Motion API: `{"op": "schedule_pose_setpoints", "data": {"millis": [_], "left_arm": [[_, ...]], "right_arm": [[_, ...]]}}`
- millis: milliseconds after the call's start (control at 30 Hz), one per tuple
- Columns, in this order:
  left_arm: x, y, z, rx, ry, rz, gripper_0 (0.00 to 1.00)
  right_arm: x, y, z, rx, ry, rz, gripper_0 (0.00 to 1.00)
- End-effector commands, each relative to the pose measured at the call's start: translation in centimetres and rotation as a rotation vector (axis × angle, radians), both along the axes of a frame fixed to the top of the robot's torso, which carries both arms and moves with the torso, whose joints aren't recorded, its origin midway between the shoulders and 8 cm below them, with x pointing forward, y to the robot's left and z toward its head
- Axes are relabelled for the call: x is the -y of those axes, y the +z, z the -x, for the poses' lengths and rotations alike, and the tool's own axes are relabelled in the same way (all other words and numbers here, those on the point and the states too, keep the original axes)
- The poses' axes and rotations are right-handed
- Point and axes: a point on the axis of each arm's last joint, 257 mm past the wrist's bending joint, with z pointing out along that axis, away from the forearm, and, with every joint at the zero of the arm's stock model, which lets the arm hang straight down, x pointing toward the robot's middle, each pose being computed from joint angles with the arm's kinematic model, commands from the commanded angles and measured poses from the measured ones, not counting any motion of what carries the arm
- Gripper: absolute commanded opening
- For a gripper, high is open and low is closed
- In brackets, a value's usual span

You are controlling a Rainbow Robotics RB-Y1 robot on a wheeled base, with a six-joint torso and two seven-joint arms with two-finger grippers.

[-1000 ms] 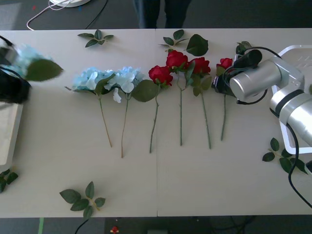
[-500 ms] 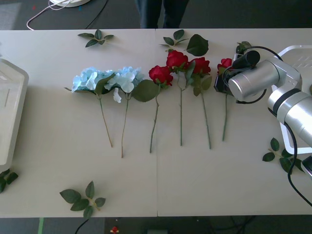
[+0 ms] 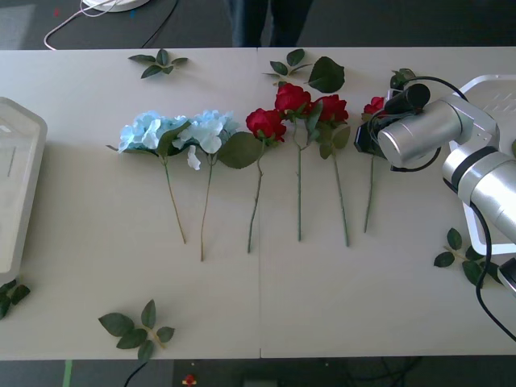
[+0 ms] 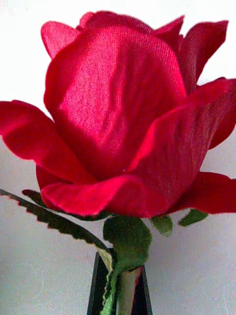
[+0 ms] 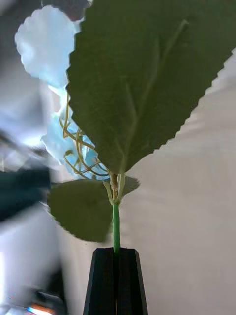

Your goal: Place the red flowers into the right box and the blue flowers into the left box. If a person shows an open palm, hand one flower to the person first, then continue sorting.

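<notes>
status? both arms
Right gripper shut on rightmost rose. Left gripper shut on blue flower stem. Nothing in the way.

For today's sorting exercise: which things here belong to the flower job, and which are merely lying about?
Belonging:
red roses
blue flowers
left tray
right tray
right gripper, shut on a rose
left gripper, shut on a blue flower

Lying about:
loose leaf sprigs
white cable
</notes>
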Motion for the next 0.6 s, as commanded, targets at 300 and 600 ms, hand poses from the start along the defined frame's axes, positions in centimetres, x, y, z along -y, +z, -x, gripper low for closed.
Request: {"op": "schedule_pose_setpoints", "data": {"millis": [300,600], "left_arm": [[-5.2,-4.0,1.7,-0.074,0.075,-0.331,0.00],[-4.9,-5.3,1.5,-0.052,0.083,-0.311,0.00]], "right_arm": [[-1.4,5.7,-0.5,0.128,0.110,-0.028,0.00],[0.8,10.8,3.3,0.242,0.187,-0.071,0.00]]}}
